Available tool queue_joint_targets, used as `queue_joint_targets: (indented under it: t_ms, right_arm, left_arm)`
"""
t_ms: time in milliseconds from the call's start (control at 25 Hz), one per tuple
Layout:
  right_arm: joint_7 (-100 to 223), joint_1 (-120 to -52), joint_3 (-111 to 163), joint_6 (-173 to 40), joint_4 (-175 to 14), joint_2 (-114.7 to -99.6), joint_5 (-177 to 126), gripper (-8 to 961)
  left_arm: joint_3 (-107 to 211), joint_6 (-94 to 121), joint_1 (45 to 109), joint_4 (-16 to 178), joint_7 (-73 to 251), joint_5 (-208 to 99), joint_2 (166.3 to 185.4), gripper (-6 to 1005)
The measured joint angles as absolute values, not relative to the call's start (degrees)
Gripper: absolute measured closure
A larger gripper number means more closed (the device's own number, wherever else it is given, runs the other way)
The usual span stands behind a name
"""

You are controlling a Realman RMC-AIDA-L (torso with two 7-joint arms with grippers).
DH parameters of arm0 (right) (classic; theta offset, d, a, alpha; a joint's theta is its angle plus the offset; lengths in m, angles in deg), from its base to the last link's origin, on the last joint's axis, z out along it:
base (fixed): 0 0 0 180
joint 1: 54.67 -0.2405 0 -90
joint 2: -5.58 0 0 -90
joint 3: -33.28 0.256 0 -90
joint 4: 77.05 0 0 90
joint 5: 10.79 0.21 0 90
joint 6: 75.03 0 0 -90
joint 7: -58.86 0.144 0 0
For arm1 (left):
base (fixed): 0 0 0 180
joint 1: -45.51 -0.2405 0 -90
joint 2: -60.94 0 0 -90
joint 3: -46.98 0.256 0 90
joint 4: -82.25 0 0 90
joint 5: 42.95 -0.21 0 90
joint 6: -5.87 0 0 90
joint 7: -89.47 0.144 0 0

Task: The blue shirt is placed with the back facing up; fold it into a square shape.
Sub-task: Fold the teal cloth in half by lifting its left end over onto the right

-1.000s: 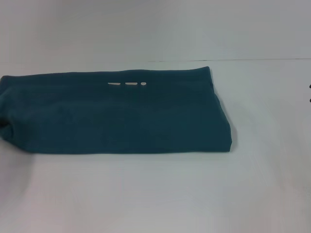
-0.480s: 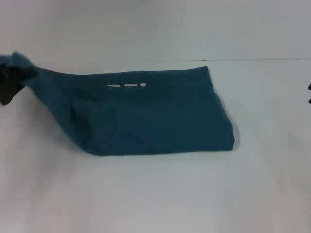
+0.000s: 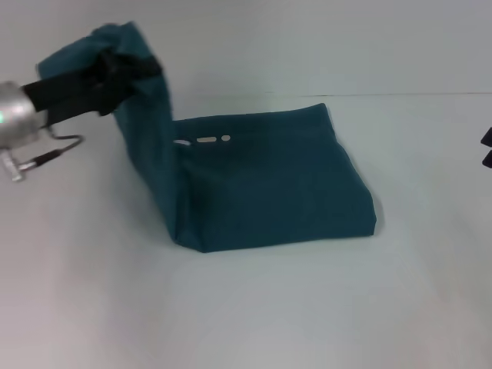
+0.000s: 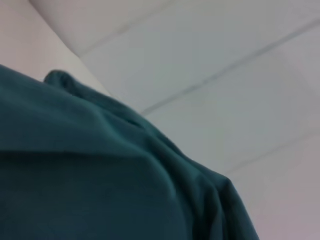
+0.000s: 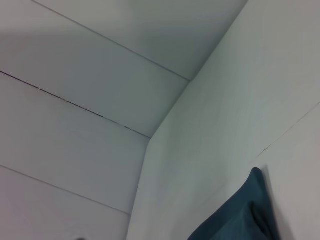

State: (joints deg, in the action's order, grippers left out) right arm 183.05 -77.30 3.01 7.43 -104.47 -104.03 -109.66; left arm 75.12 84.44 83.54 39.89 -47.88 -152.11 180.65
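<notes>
Nearest the robot, the front part of the table (image 3: 254, 315) is bare white, and the blue shirt (image 3: 277, 184) lies beyond it, about midway back and a little toward the right edge. Already folded into a long band several layers thick, it rests flat over its right half, with a neat front fold line and a squared right end. Small white marks of print peek out along its far edge.

Judging by how it hangs, the cloth is soft, limp and light: the left end drapes in a steep sheet with no stiffness, so it should follow wherever it is carried and sag between supports. It looks grippy rather than slippery and not fragile. The sensible hold is at an end, pinching all layers together, since a single layer would let the stack slide apart.

Farther back, near the far left part of the table, the left gripper (image 3: 127, 69) is clamped on that bunched left end, raised well above the surface; cloth wraps over it, and its wrist view is filled with teal folds. The right gripper (image 3: 487, 147) barely shows at the right edge; it is part open.
</notes>
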Motion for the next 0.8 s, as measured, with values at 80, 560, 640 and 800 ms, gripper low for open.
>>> queue_joint_targets:
  t_ms: [80,560,640,800]
  right_arm:
    - [183.05,-77.4,3.01,7.42,-104.46,-104.1,-109.67,332]
    - [183.07,-77.55,2.95,7.23,-104.37,-104.36,-109.67,331]
    - [183.11,-77.6,2.95,7.23,-104.33,-104.37,-109.68,331]
    - [183.22,-77.65,2.95,7.24,-104.3,-104.37,-109.67,332]
  left_arm:
    - [77.01,83.46,84.88,39.84,-47.73,-152.1,181.51,997]
    - [90.84,70.77,91.82,46.42,-42.37,-147.93,185.16,996]
    - [93.11,68.65,93.0,48.41,-41.03,-146.57,185.25,996]
    - [99.19,65.29,95.58,52.88,-36.62,-142.17,185.43,996]
